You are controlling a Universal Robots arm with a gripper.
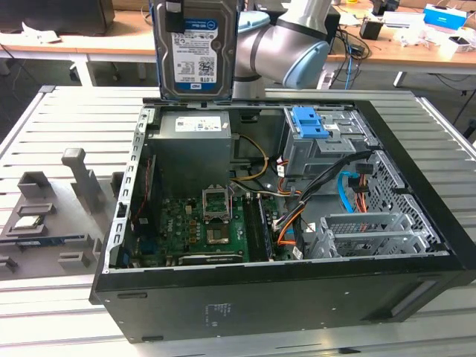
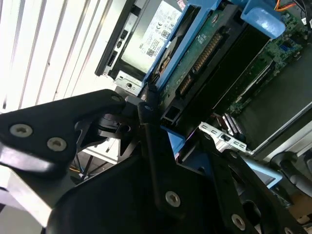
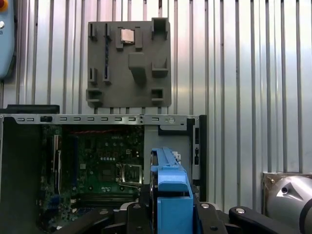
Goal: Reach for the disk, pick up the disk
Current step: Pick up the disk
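Observation:
The disk (image 1: 195,48) stands upright in the air above the far rim of the open computer case (image 1: 297,297), its white-and-blue label facing the exterior camera. In the first wrist view its blue bracket edge (image 3: 170,187) runs between the black fingers of my gripper (image 3: 170,212), which is shut on it. In the second wrist view the disk's green circuit-board side (image 2: 204,53) and blue bracket sit clamped against a black finger (image 2: 148,131). The grey arm (image 1: 286,48) is behind the disk.
Inside the case are a green motherboard (image 1: 204,227), a power supply (image 1: 190,126), a blue drive-bay latch (image 1: 309,123) and loose cables. A grey fixture tray (image 1: 52,216) holding a small square chip lies on the slatted metal table (image 1: 82,111). Desks stand behind.

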